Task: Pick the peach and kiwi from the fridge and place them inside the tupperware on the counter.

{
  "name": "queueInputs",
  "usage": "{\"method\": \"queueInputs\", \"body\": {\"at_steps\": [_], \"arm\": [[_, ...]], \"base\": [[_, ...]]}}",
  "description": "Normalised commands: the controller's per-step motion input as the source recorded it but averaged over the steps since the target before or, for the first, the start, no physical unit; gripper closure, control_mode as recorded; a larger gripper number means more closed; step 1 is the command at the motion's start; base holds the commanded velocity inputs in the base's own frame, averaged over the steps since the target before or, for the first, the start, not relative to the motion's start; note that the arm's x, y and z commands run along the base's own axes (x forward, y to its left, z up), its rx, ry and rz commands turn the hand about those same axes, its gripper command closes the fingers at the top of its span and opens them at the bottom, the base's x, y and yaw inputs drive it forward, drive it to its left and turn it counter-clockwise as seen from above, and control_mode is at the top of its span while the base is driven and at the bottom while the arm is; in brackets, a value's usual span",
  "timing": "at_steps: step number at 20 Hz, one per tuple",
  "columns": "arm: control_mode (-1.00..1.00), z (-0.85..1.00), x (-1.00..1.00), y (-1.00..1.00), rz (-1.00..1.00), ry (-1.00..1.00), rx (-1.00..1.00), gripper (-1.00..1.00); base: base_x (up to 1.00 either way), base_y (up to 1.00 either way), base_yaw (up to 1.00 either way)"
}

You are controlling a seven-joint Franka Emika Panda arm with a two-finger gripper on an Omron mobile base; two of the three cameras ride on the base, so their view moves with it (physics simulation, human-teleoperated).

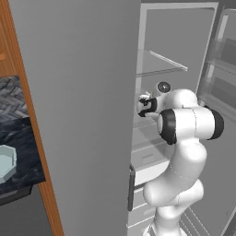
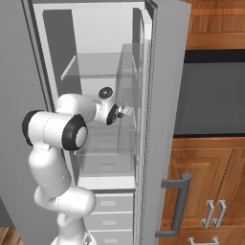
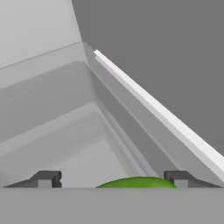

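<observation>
the kiwi [image 3: 136,183] sits low between the fingertips of the gripper [image 3: 113,179], deep inside the fridge [image 2: 103,28]. the jaws stand wide, either side of it and gripping nothing yet. it looks light, smooth and easily bruised, so pinching gently across its short middle seems safest.

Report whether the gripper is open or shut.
Open: in the hand view the gripper has its fingertips wide apart, the green kiwi between them.

You are looking along the tool [image 3: 112,180] into the fridge [image 3: 52,87]; the kiwi [image 3: 136,182] is sitting between its spread fingertips [image 3: 47,178], closer to the one beside the fridge's white edge.
</observation>
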Motion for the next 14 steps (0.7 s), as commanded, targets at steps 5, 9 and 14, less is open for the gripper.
{"method": "queueInputs", "body": {"at_steps": [5,9,14], "arm": [[-1.0,-0.77,0.0,0.15,-0.04,0.03,-0.02,1.0],[-1.0,-0.72,-0.33,0.19,-0.03,0.0,-0.02,1.0],[-1.0,-0.57,-1.0,0.28,0.0,-0.15,0.0,1.0]], "base": [[0.0,0.0,0.0],[0.0,0.0,0.0],[0.0,0.0,0.0]]}}
